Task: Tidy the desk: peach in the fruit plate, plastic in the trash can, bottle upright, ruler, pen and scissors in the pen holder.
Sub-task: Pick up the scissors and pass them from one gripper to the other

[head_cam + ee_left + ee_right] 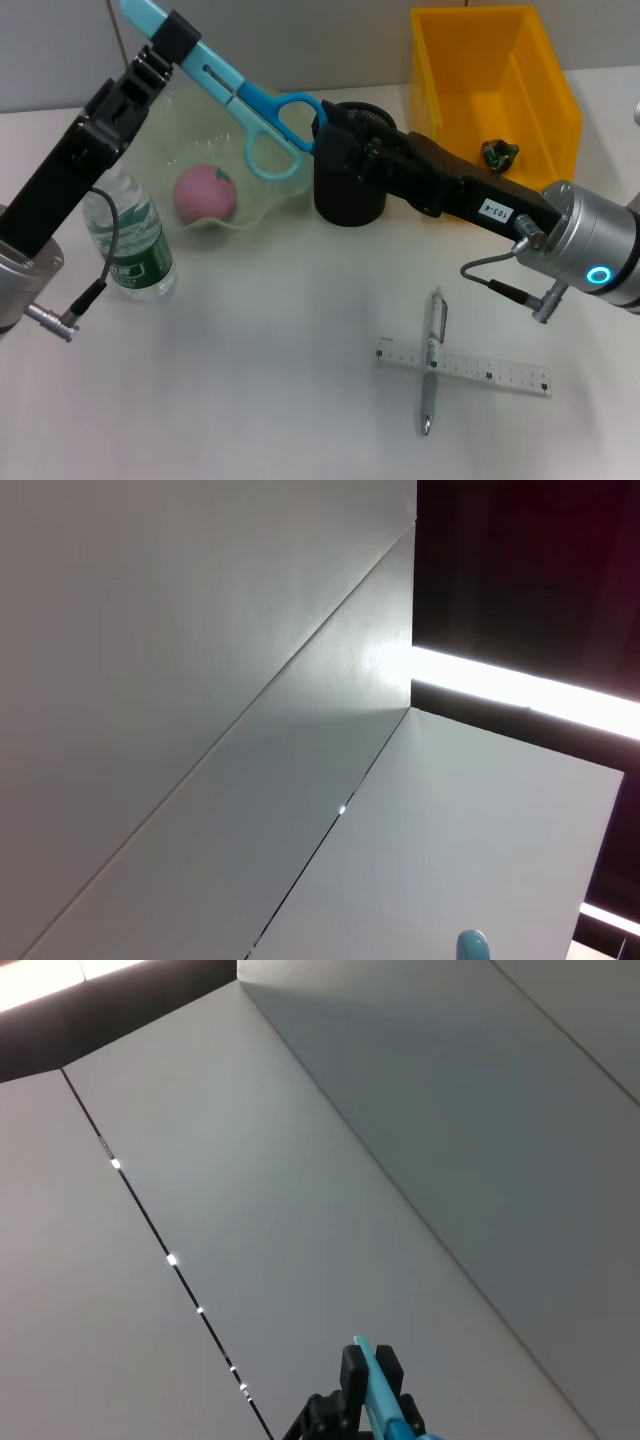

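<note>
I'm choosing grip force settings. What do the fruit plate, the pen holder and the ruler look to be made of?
Fruit plate: clear, glossy plastic or glass; the table shows through its wavy rim. Pen holder: matte black, its top reading as fine mesh, so probably metal, though I can't be sure. Ruler: thin, flat and translucent with printed marks, likely plastic.

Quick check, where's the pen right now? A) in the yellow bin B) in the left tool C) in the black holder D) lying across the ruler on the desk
D: the pen lies on the desk, crossing over the ruler; the left tool holds the scissors instead.
</note>
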